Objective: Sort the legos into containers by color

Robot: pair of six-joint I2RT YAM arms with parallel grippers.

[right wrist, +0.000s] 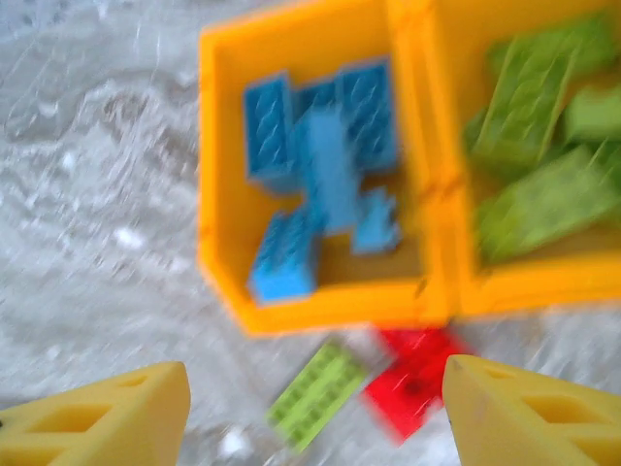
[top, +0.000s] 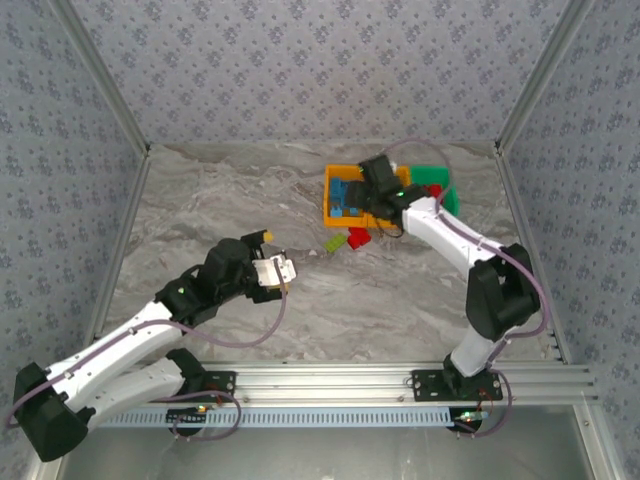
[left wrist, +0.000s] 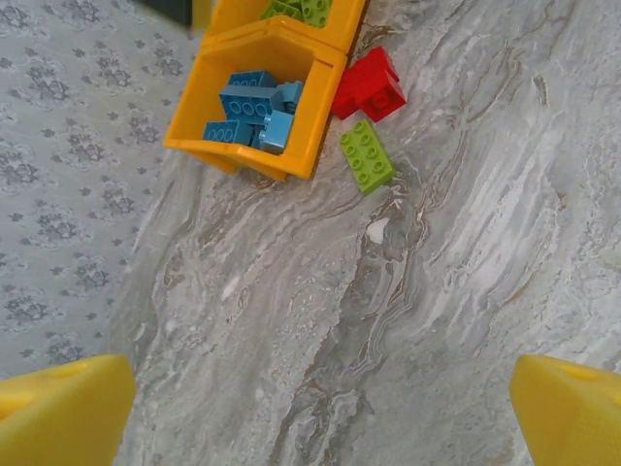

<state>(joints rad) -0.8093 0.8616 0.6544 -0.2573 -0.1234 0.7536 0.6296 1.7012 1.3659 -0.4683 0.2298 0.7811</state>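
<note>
The right tool [right wrist: 315, 383] hung near the back of the grey marbled bench [top: 230, 200], over a small orange plastic bin [right wrist: 218, 194] which held the blue studded bricks [right wrist: 320, 165]. Its two yellow fingers [right wrist: 107, 417] stood apart and nothing was between them. A second orange bin [right wrist: 524, 291], touching the first, contained the lime green bricks [right wrist: 529, 194]. A green bin [top: 440, 180] stood further right, partly hidden by the arm. The left tool [top: 278, 262] was well apart from all this, near the middle of the bench, its fingers spread wide and empty.

Three loose pieces lay on the bench just beside the blue bin: one lime green brick [left wrist: 367, 155] and two red bricks [left wrist: 369, 85]. They were very near each other, and I could not tell if they touched.

I judged the danger to be in this closeness. A finger going down for one piece could push another away, or knock the wall of the bin and shift it. Also the two orange bins looked the same, so the lime piece could easily be dropped among the blue ones.
</note>
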